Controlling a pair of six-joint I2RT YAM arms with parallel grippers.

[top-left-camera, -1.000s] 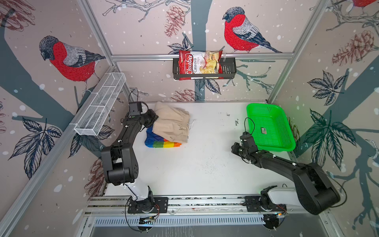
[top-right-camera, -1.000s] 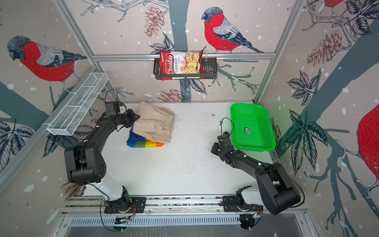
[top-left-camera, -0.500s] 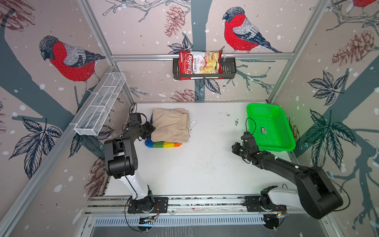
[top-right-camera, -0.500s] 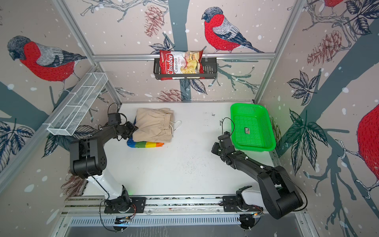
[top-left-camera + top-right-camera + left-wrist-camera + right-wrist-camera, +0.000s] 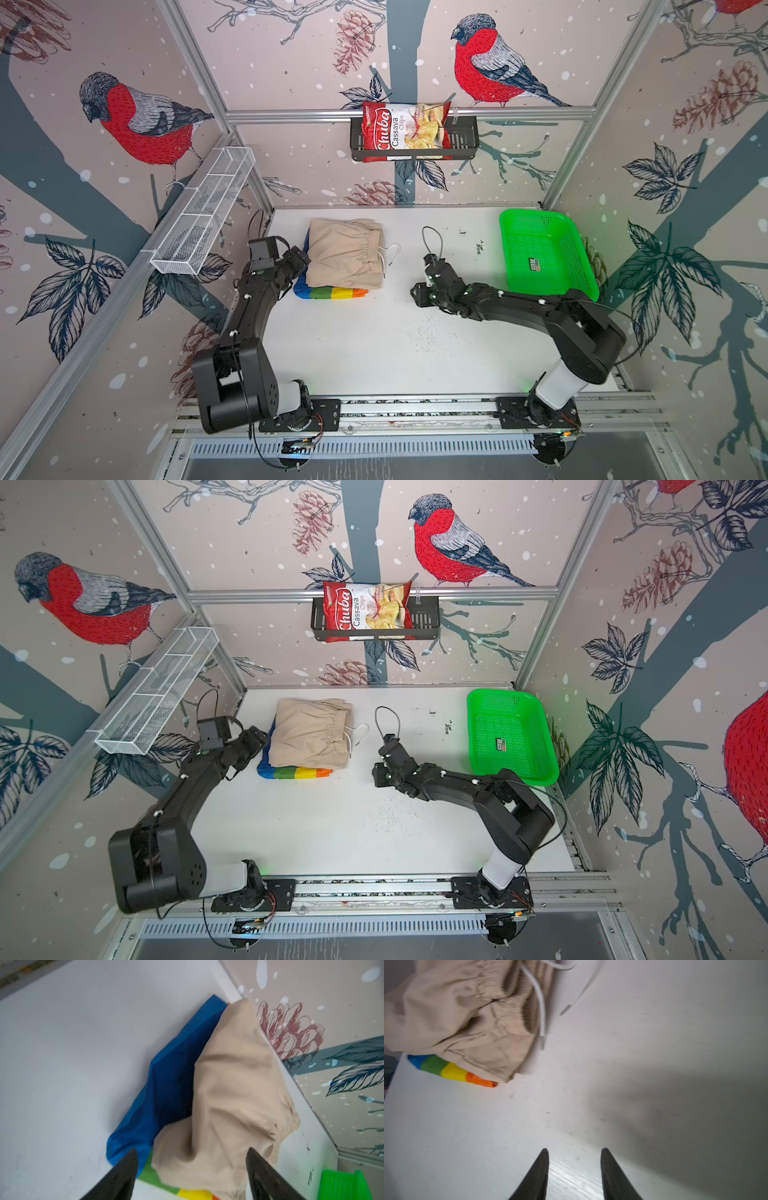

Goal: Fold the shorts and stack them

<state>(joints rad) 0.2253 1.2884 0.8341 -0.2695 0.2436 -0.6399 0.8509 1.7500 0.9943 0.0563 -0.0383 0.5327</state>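
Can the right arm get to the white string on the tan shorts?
Probably yes. The string lies on bare table beside the shorts, on the side facing the right gripper. Its jaws are open, and nothing lies between them and the string.

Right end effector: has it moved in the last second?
Yes. In a top view the right end effector has shifted left, away from the green basket, toward the shorts.

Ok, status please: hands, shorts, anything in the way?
Left hand open beside beige shorts. Right hand open, empty. Beige folded on striped shorts. Nothing in the way.
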